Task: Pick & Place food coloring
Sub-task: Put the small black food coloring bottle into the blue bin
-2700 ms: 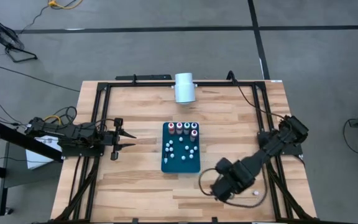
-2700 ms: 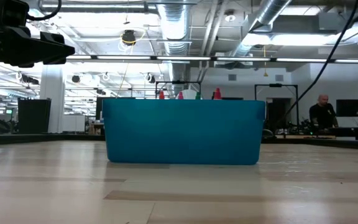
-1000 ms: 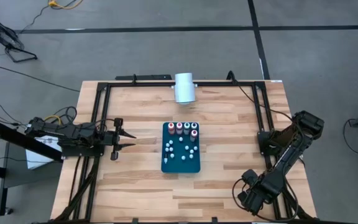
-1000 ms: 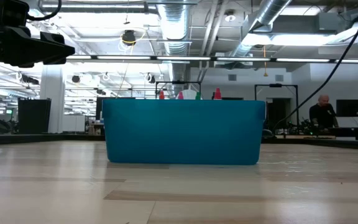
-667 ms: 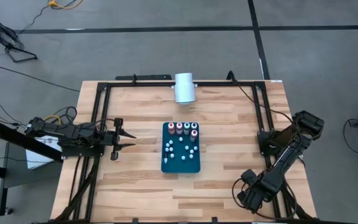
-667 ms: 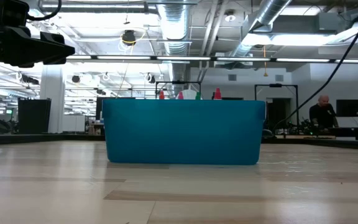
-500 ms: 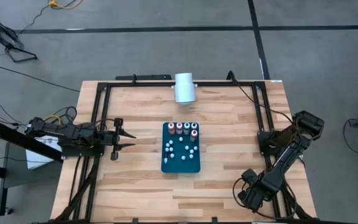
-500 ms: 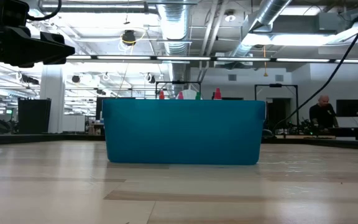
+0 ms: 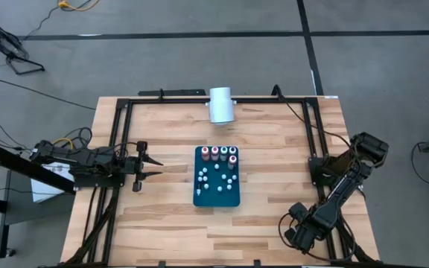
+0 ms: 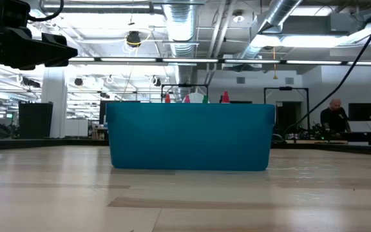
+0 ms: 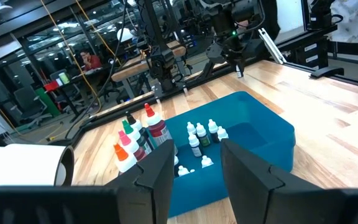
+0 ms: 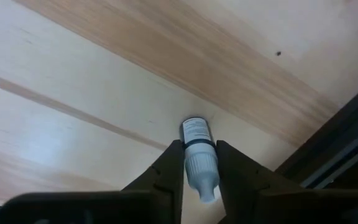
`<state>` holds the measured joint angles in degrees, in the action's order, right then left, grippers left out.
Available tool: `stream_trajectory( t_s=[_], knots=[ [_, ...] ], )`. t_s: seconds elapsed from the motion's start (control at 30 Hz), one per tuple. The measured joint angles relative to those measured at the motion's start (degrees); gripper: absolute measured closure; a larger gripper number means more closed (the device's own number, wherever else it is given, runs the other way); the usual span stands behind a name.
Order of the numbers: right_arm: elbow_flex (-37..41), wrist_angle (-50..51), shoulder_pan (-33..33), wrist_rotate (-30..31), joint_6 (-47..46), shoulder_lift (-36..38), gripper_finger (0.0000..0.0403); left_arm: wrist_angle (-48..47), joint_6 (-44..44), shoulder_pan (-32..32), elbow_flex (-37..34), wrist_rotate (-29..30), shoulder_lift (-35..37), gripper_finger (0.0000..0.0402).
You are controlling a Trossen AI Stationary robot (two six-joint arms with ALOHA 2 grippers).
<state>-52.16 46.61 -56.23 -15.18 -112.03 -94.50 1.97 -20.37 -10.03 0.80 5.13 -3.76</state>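
Your right gripper [image 12: 194, 168] sits low at the lower right of the high view, right by the black frame rail [image 9: 339, 223] at the table's edge. Its wrist view shows a small white bottle [image 12: 199, 155] lying on the wood between the two fingers, which press in on both sides of it; it looks gripped, cap pointing back toward the wrist. The dark rail runs close behind the bottle, so you have little room on that side.

The rest of the food coloring [image 9: 217, 170] is in the teal tray [image 9: 199, 195] at the middle of the high view: a row of taller red, green and dark bottles along the tray's upper end, small whitish ones scattered below them. In the low view the tray's wall [image 10: 189, 138] hides nearly everything but a few coloured caps.

Your left gripper [image 9: 151, 165] waits at the left of the high view, well apart from the tray, fingers partly spread and holding nothing. Its arm shows at the upper left of the low view.

A white cylinder [image 9: 220, 104] lies at the top edge of the table, above the tray. A person [image 10: 332, 116] is in the room at far right of the low view.
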Motion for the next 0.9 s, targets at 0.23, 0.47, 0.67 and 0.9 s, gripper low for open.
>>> stream_trajectory(
  t_s=[0.23, 0.47, 0.67, 0.9],
  knots=[
    [0.0, 0.0, 1.2, 0.1, 1.1, 0.9, 0.0331, 0.0, 0.0, 0.0, 0.0, 0.0, 0.0, 0.0278],
    [0.0, 0.0, 3.8, 0.3, 4.0, 3.4, 0.0331, 0.0, 0.0, 0.0, 0.0, 0.0, 0.0, 0.0278],
    [0.0, 0.0, 6.9, 0.3, 8.7, 5.2, 0.0331, 0.0, 0.0, 0.0, 0.0, 0.0, 0.0, 0.0278],
    [0.0, -2.4, 10.9, 0.3, 16.4, 5.4, 0.0331, 0.0, 0.0, 0.0, 0.0, 0.0, 0.0, 0.0278]
  ],
)
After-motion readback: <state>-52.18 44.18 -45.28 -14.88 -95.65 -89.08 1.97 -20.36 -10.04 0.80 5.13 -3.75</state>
